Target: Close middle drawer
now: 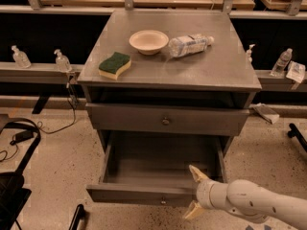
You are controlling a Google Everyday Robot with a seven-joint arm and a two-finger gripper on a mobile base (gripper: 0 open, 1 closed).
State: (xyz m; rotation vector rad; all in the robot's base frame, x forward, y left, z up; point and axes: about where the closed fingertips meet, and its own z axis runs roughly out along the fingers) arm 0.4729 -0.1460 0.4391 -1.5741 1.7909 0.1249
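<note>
Grey middle drawer (139, 193) front sits between your gripper (194, 191) fingers, spread wide and empty; push it back into the cabinet (206, 71)

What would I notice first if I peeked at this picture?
The middle drawer sticks far out of the grey cabinet, low down near the floor. The robot's white gripper is at the right end of the drawer's front panel, with its fingers spread open. On the cabinet top are a green sponge, a pale bowl and a water bottle lying on its side.
</note>
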